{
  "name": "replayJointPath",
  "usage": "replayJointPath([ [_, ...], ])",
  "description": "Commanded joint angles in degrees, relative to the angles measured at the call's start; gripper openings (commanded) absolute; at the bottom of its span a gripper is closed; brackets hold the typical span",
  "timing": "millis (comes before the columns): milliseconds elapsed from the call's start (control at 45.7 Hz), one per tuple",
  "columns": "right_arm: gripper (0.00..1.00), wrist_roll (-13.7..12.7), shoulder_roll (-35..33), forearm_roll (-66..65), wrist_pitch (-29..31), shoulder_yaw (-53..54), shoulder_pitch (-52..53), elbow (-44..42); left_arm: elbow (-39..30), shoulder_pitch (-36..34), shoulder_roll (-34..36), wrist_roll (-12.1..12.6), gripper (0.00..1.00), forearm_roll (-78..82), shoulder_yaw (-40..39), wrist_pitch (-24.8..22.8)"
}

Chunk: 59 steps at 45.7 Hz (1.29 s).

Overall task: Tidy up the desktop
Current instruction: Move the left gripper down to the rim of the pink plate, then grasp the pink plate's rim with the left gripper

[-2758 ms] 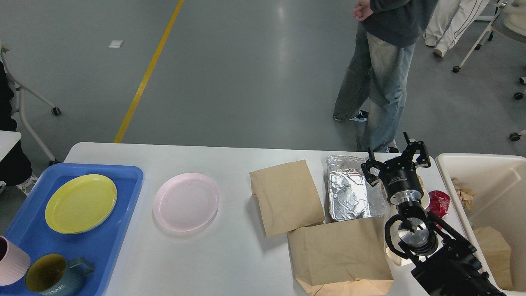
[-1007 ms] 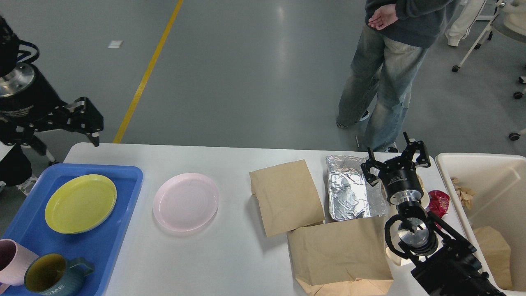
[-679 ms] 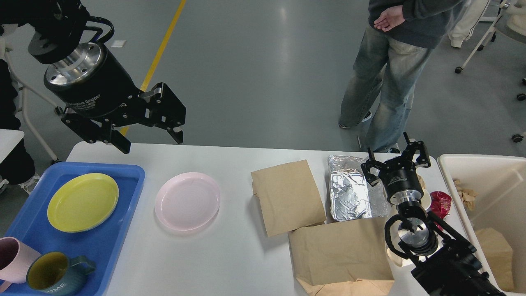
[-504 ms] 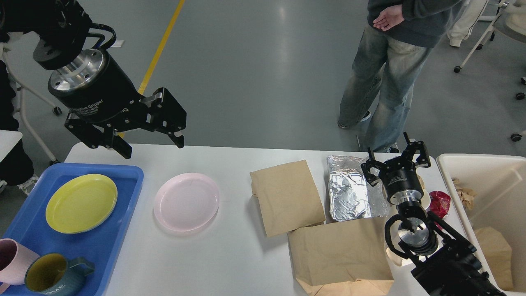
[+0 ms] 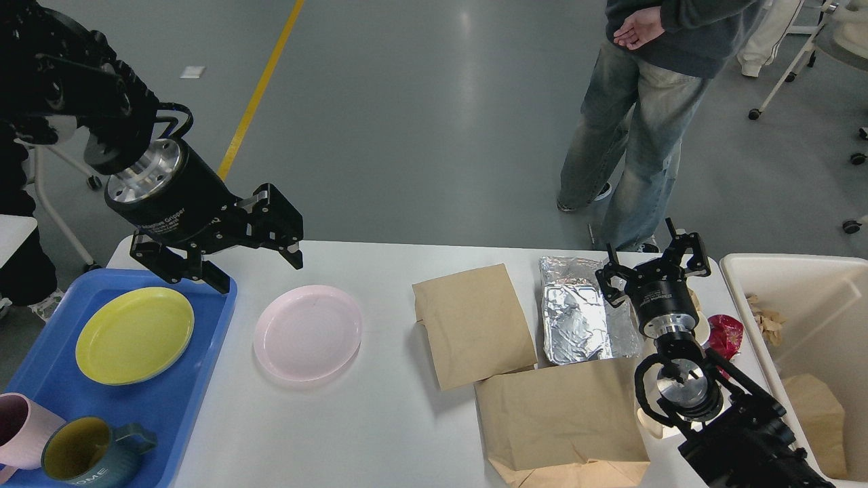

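Observation:
The white desktop (image 5: 380,420) carries a pink plate (image 5: 307,332), two brown paper bags (image 5: 473,322) (image 5: 563,413) and a crumpled foil sheet (image 5: 584,317). My left gripper (image 5: 258,271) hangs open above the desktop's far left, just behind the pink plate, holding nothing. My right gripper (image 5: 653,259) stands open near the foil's right edge, fingers pointing away, empty. A red wrapper (image 5: 727,333) lies partly hidden behind the right arm.
A blue tray (image 5: 196,379) at the left holds a yellow plate (image 5: 133,334), a pink cup (image 5: 17,431) and a teal mug (image 5: 81,455). A cream bin (image 5: 746,271) with paper scraps stands at the right. A person (image 5: 637,129) stands beyond the far edge.
My left arm came into view from the left, swung over the table's far left corner and is now lowering toward the yellow plate. The right arm has not moved. The person shifted slightly.

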Motion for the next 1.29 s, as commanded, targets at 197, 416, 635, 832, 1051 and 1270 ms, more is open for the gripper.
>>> replayJointPath([
  [197, 1.0, 0.0, 0.0, 0.0, 0.1, 0.0, 0.0, 0.0, 10.2, 22.4, 2.9, 16.4, 0.9, -20.7, -6.9, 20.8],
  [416, 1.0, 0.0, 0.0, 0.0, 0.0, 0.0, 0.0, 0.0, 16.6, 41.0, 9.2, 20.2, 0.95, -27.6, -23.2, 34.1],
  [635, 1.0, 0.0, 0.0, 0.0, 0.0, 0.0, 0.0, 0.0, 22.6, 50.9, 8.0, 20.1, 0.95, -27.3, -25.6, 39.2],
  [832, 1.0, 0.0, 0.0, 0.0, 0.0, 0.0, 0.0, 0.0, 25.6, 53.5, 7.7, 19.9, 0.95, -22.5, -26.5, 39.2],
  [1051, 1.0, 0.0, 0.0, 0.0, 0.0, 0.0, 0.0, 0.0, 29.1, 57.2, 7.6, 19.8, 0.94, -20.8, -29.5, 40.0],
  [1270, 1.0, 0.0, 0.0, 0.1, 0.0, 0.0, 0.0, 0.0, 29.5, 57.7, 7.6, 19.9, 0.65, -18.5, -30.9, 40.5],
])
